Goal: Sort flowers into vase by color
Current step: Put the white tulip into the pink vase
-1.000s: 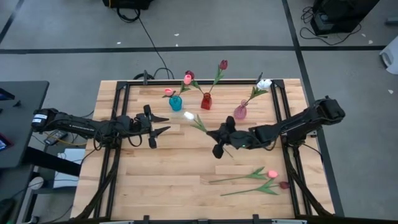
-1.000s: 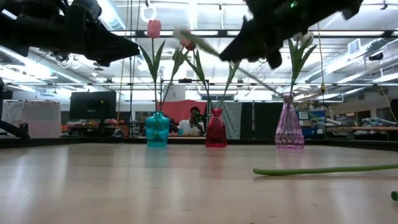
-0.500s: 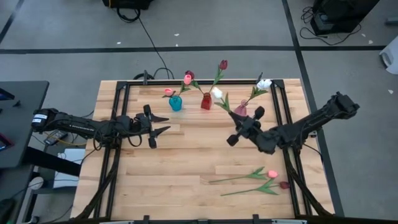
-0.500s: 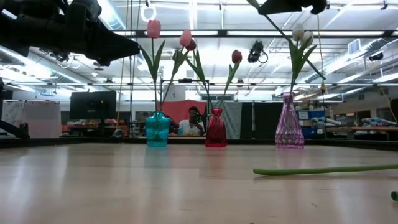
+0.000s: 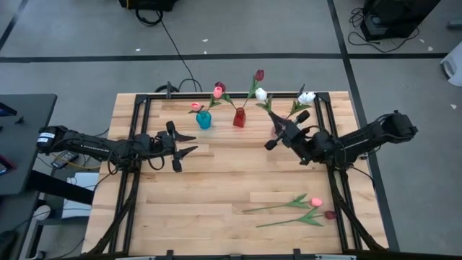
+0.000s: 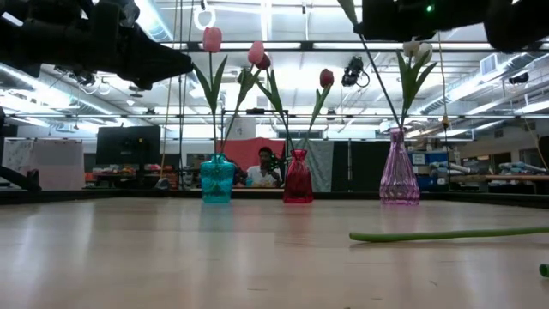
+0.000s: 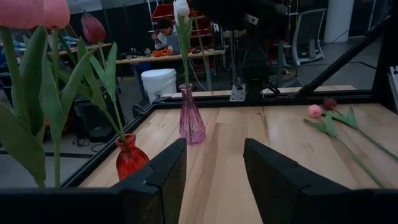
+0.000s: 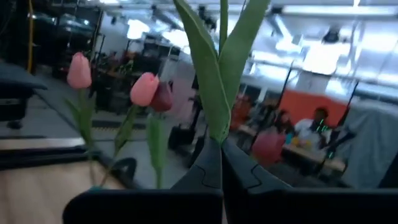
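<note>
right pincer (image 5: 277, 135) clamps white tulip (image 5: 260, 94) above pink vase (image 6: 399, 178).

teal vase (image 5: 203, 120), red vase (image 5: 239, 118), pink vase (image 6: 399, 178)

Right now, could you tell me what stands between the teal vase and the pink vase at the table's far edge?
The red vase stands between the teal vase and the pink vase, holding dark red tulips; the low view shows the row clearly.

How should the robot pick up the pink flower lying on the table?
Grip the pink flower mid-stem, coming straight down from above. It lies flat, the stem is thin and bare there, and the soft head could crush.
</note>
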Controlling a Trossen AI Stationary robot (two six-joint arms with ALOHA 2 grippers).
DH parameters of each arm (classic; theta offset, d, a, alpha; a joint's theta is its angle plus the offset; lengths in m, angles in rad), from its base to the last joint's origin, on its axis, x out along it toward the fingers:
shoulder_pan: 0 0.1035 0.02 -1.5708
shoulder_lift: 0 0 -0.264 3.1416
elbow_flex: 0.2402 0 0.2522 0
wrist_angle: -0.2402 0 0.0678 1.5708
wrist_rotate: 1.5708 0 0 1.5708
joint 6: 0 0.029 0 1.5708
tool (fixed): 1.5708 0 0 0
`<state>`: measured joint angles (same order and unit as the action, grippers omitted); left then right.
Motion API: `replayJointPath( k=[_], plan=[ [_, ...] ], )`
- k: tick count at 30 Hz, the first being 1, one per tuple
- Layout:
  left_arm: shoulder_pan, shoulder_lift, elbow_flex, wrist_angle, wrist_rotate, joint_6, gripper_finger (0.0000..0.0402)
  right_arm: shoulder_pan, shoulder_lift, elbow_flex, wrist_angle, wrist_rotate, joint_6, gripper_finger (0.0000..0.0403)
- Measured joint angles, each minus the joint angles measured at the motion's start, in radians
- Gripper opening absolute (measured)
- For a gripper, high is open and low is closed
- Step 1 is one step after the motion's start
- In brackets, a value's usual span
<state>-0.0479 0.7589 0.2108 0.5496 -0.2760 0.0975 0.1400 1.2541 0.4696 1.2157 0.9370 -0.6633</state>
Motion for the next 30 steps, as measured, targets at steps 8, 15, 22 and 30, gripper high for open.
replayJointPath(
  k=[8, 15, 22, 30],
  plan=[
    [0.000, 0.000, 0.000, -0.002, 0.000, 0.005, 0.0166, -0.072, 0.138, 0.035, 0.175, -0.050, -0.274, 0.0000],
    [0.000, 0.000, 0.000, -0.002, 0.000, 0.006, 0.0166, -0.079, 0.181, 0.056, 0.348, -0.061, -0.453, 0.0000],
    [0.000, 0.026, 0.000, 0.007, -0.001, 0.005, 0.0166, -0.092, 0.199, 0.056, 0.345, 0.001, -0.403, 0.0000],
    [0.000, 0.067, 0.000, 0.042, -0.001, 0.004, 0.0166, -0.116, 0.256, 0.049, 0.342, 0.108, -0.294, 0.0007]
  ],
)
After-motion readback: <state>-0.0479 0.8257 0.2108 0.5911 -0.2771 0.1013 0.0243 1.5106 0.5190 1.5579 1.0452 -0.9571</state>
